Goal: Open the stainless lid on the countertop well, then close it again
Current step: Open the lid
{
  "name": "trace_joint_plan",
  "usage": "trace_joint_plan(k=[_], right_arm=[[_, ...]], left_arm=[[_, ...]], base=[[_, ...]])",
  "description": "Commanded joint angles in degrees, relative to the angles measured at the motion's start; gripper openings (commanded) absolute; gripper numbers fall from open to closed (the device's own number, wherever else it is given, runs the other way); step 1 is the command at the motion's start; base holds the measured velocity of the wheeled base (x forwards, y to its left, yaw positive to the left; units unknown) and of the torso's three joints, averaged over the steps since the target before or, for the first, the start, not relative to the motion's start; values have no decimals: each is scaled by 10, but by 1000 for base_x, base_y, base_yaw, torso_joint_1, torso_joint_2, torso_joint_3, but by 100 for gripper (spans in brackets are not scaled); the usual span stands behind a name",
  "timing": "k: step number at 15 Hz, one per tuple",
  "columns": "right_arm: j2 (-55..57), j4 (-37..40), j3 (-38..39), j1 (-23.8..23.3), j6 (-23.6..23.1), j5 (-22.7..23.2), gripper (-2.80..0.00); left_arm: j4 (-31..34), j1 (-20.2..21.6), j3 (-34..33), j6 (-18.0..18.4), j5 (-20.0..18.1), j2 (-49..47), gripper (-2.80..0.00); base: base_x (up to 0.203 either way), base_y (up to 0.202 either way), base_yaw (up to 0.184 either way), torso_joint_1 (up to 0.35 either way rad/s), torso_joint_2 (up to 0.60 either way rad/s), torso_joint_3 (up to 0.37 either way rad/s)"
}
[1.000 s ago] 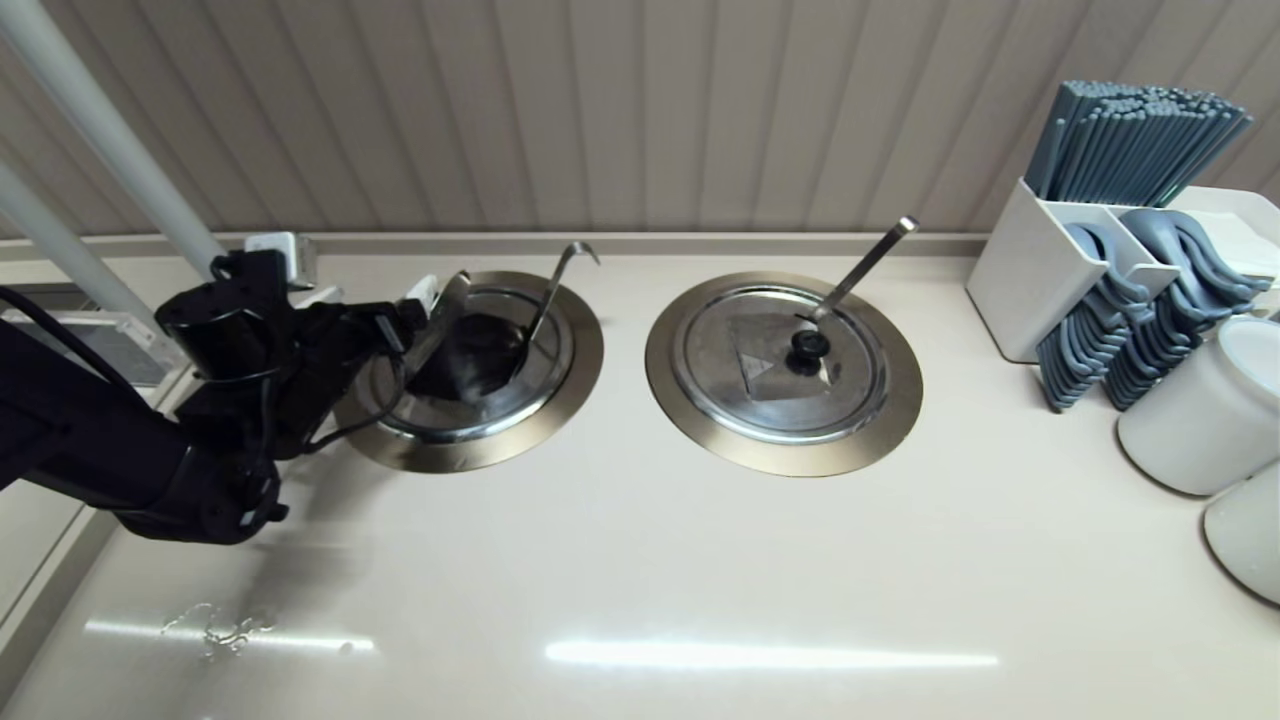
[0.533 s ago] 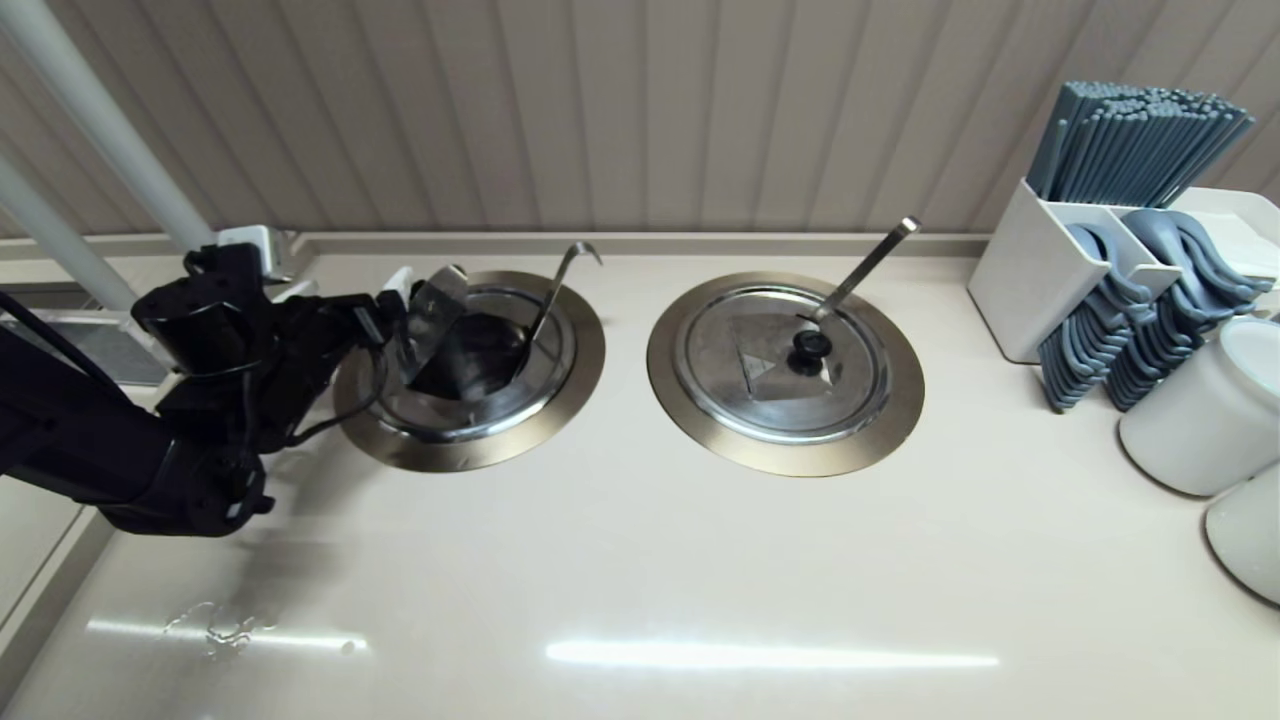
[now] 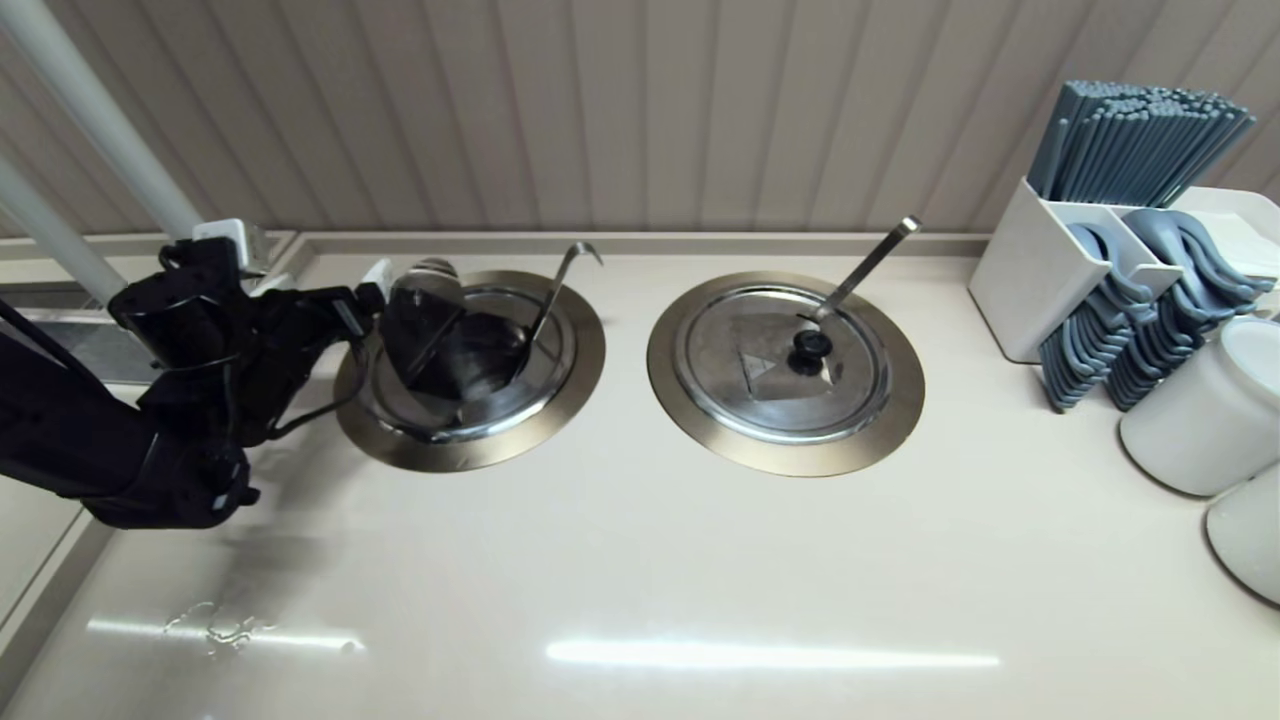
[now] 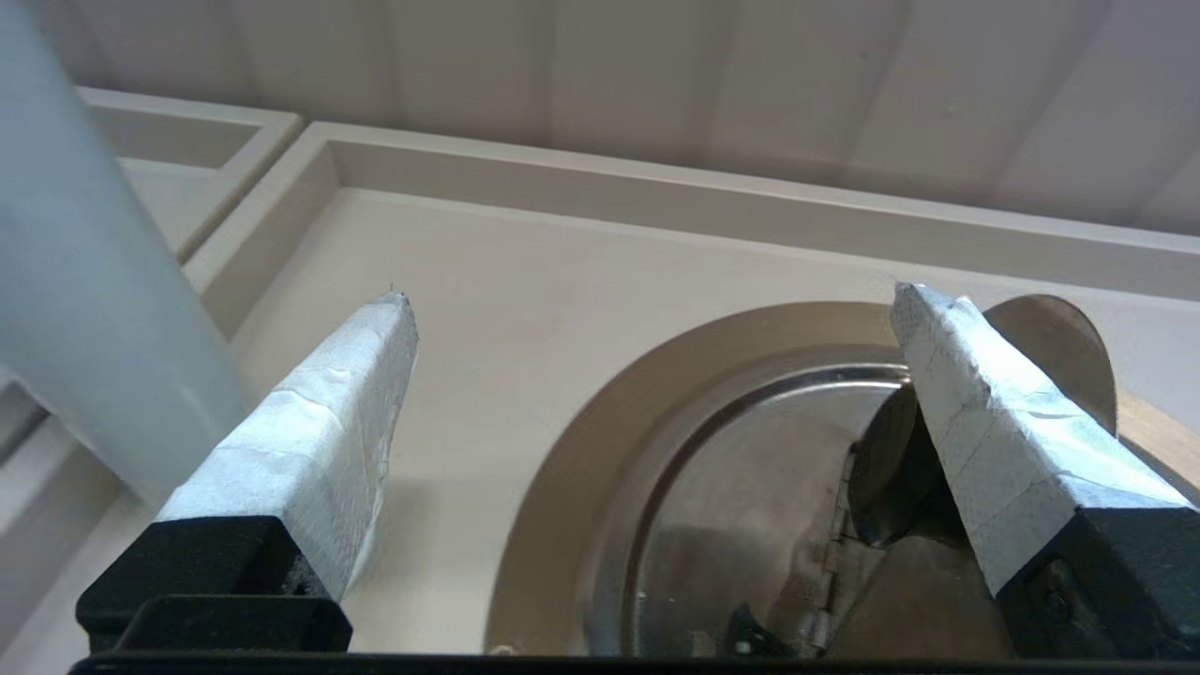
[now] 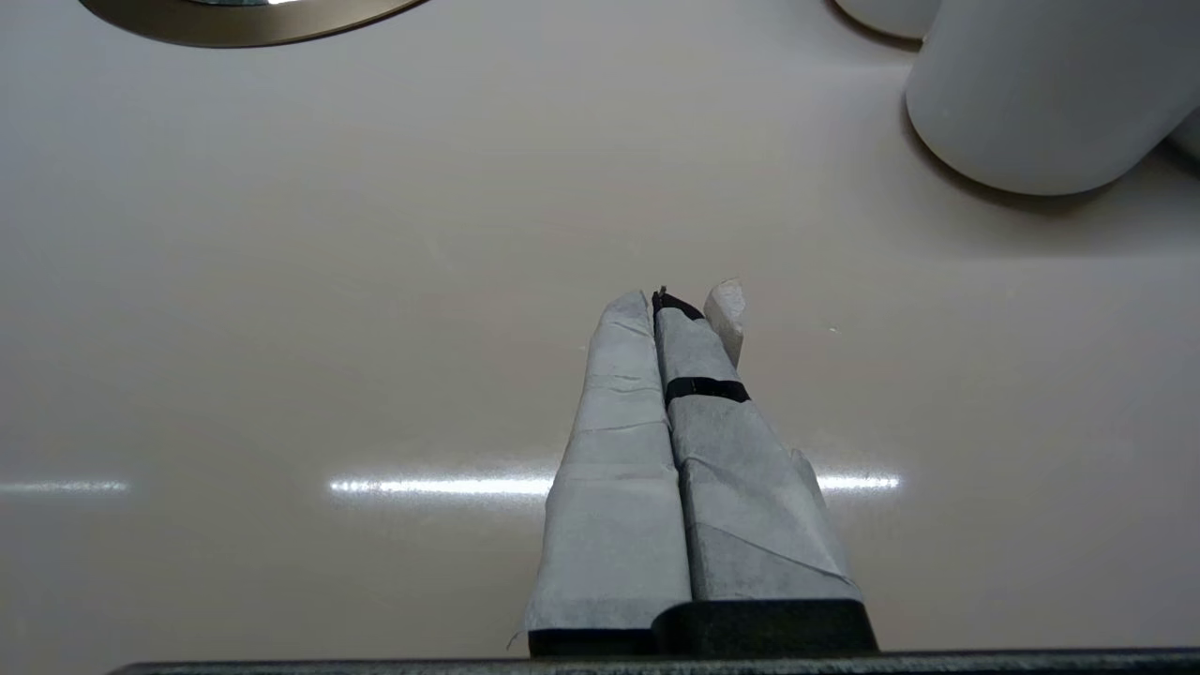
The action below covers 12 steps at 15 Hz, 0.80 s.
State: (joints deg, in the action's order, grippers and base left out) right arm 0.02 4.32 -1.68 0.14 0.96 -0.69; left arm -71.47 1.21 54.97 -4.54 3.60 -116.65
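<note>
The stainless lid [image 3: 445, 412] sits in the countertop well [image 3: 575, 385] on the left, and the thin hook-ended ladle handle [image 3: 558, 280] rises from its notch. Its wedge flap [image 3: 420, 310] is swung up on the hinge and leans to the left, leaving a dark opening beside the ladle. My left gripper [image 3: 375, 285] hangs open at the well's left rim, holding nothing. In the left wrist view the left gripper [image 4: 647, 300] is spread wide, and one fingertip [image 4: 947, 375] lies right beside the raised flap [image 4: 1064, 342], above the lid [image 4: 750, 506]. My right gripper [image 5: 670, 300] is shut over bare countertop.
The twin lid [image 3: 765, 375], with black knob and straight thick ladle, covers the right-hand well. A white holder of grey chopsticks and spoons [image 3: 1090, 270] and white cups [image 3: 1205, 410] stand at the far right. Two pale poles [image 3: 90, 120] rise beside my left arm.
My left arm has drawn back to the left. The wedge flap has swung from nearly upright to leaning further over to the left.
</note>
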Motion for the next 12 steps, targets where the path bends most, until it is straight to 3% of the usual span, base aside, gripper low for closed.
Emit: trace_joint_plan(k=[1,12], right_arm=[[1,0,0,0,0,0,-280],[1,0,-1,0,0,0,-280]], left_arm=[[-3,10,8,0,-1,-5,0],[34,96,60,-3,-1,57,0]], base=[[0,0,0,0,0,0],[0,0,0,0,0,0]])
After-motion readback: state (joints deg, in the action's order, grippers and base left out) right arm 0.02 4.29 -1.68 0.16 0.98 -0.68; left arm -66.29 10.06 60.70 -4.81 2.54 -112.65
